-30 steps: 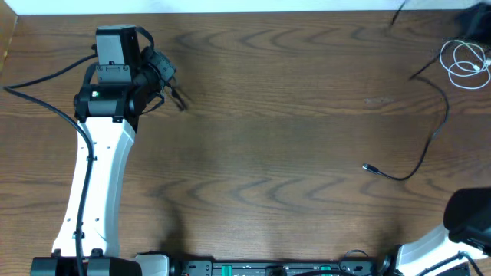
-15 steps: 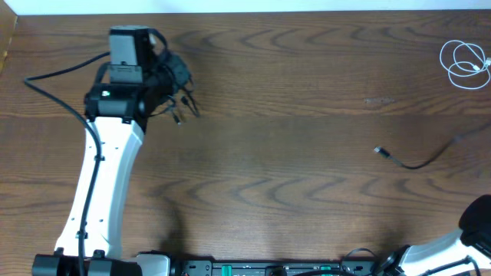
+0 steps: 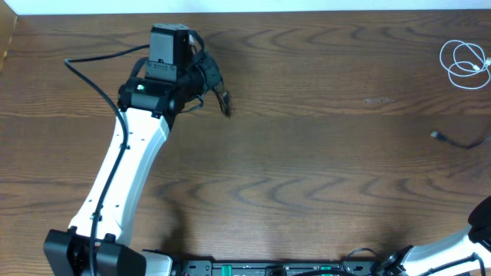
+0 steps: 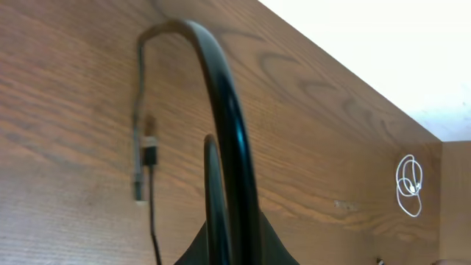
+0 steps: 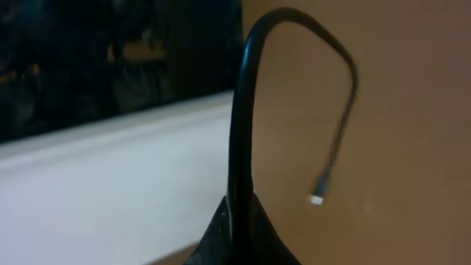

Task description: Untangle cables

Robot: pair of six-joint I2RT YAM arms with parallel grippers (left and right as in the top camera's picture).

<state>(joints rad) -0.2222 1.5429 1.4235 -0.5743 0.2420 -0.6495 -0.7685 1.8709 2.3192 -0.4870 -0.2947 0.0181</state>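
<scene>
Overhead, left arm (image 3: 123,169) slants across table (image 3: 307,176), pincer (image 3: 222,100) seemingly clamping black cable (image 4: 229,140).

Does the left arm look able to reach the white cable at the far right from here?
Probably not. The white cable lies coiled at the far right edge, while the left gripper sits well left of centre, shut on a black cable. Distance and full jaws are the trouble, not clutter.

At the right the black cable (image 3: 460,144) runs out of the overhead view. Up close the right claw (image 5: 237,237) is a blurred dark wedge, the cable's plug (image 5: 316,199) too fuzzy to identify.
</scene>
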